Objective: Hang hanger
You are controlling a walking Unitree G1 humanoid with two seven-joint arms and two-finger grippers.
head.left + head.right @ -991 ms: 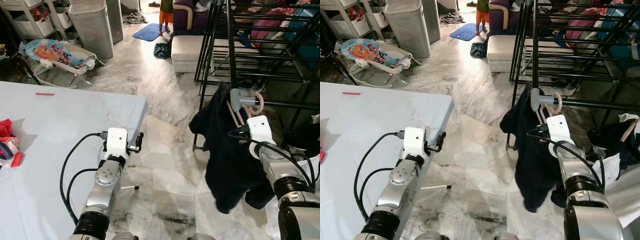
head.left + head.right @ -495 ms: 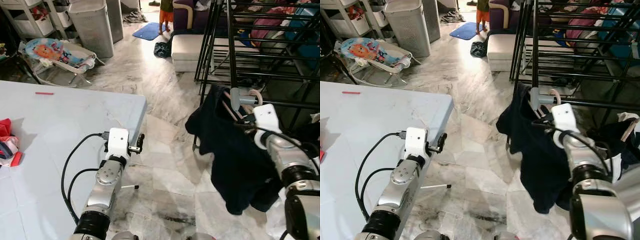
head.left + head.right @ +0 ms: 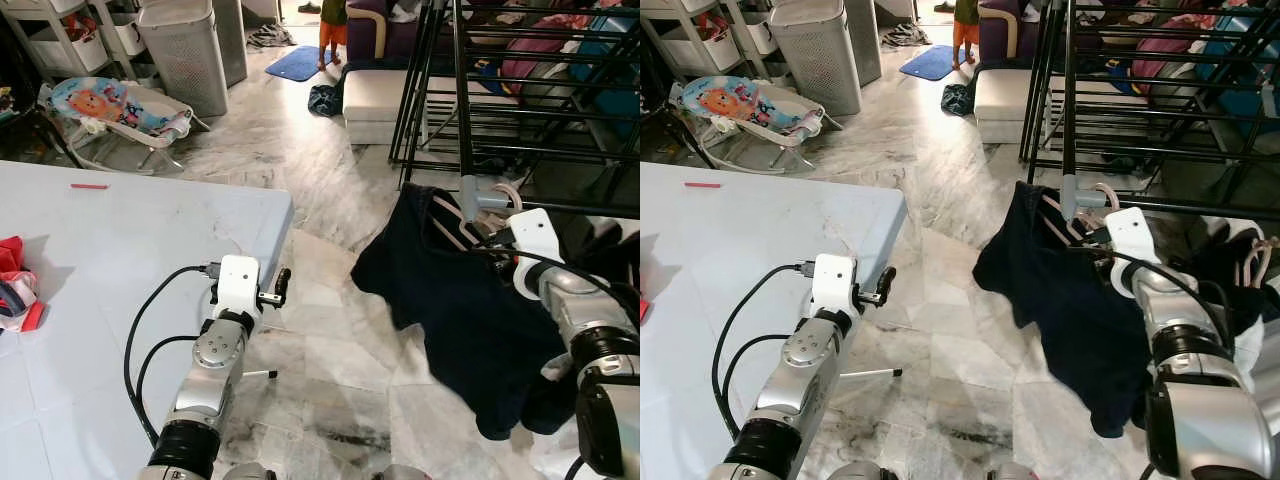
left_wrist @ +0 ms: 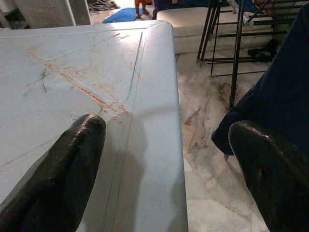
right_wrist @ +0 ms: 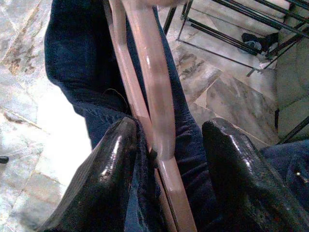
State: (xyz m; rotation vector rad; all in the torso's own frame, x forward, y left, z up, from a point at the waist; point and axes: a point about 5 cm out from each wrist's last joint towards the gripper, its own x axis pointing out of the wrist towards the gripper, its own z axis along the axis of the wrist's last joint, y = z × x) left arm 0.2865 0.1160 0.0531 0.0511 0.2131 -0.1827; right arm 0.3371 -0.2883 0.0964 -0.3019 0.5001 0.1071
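**Hanger at the rail, hook not yet seen seated**

The pink hanger point(image 5: 154, 96), draped with a dark garment point(image 3: 470, 320), sits loose between the two open black fingers of the right gripper point(image 5: 164, 154); the fingers point(image 5: 111, 179) stand apart, with a gap between them and the hanger neck, as shown in the right wrist view; the hanger is found at about 3 o'clock in the head views, up against the black drying rack point(image 3: 460, 90); its hook point(image 3: 512, 192) lies just beside the grey joint point(image 3: 472, 192) where the upright meets the horizontal rail point(image 3: 585, 210); whether the hook is already over the rail cannot be told.

The relation that matters: the hook stands just beyond the gripper, towards 11 o'clock from the white wrist housing, with the rail running from 9 to 3 o'clock just behind it; the hanger's long axis is tilted, one shoulder reaching out towards 9 o'clock under the cloth, the hook end pointing up and away towards 12; the garment trails towards 7 o'clock, above the marble floor point(image 3: 330, 360).

The right arm is plainly the nearer; the left gripper point(image 4: 164, 145) is held spread and empty over the corner of the white table point(image 4: 87, 72), at about 7 o'clock, well apart from the rack; it is judged idle.
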